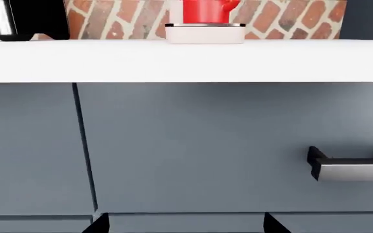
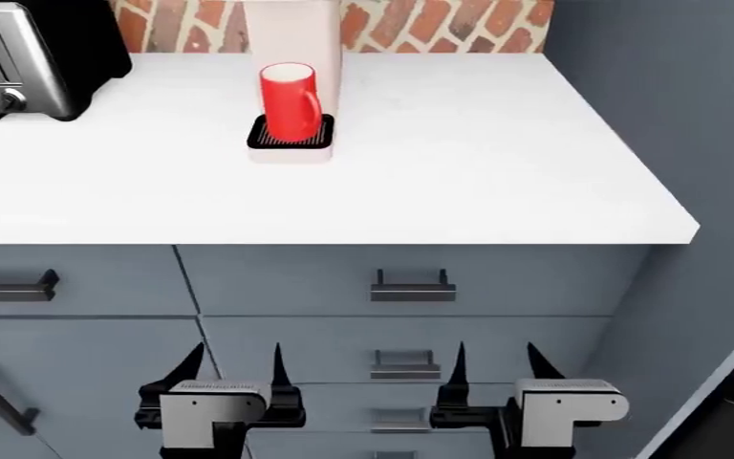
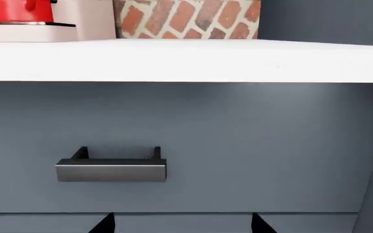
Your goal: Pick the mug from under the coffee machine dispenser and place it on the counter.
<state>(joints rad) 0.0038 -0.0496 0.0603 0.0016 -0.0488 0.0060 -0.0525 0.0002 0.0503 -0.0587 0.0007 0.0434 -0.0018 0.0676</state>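
The glossy red mug (image 2: pixel 290 101) stands upright on the black drip tray of the cream-white coffee machine dispenser (image 2: pixel 293 33), at the back of the white counter (image 2: pixel 469 172). The mug also shows in the left wrist view (image 1: pixel 206 10) and the right wrist view (image 3: pixel 21 9). My left gripper (image 2: pixel 232 368) and my right gripper (image 2: pixel 492 365) are both open and empty. They hang low in front of the grey-blue drawers, well below the counter and far from the mug. Only the dark fingertips (image 1: pixel 102 224) show in the wrist views.
A black-and-silver toaster (image 2: pixel 16 57) stands at the counter's back left. A red brick wall (image 2: pixel 431 24) backs the counter. A grey-blue wall (image 2: pixel 673 115) bounds the right side. Drawer handles (image 2: pixel 413 287) stick out below the counter edge.
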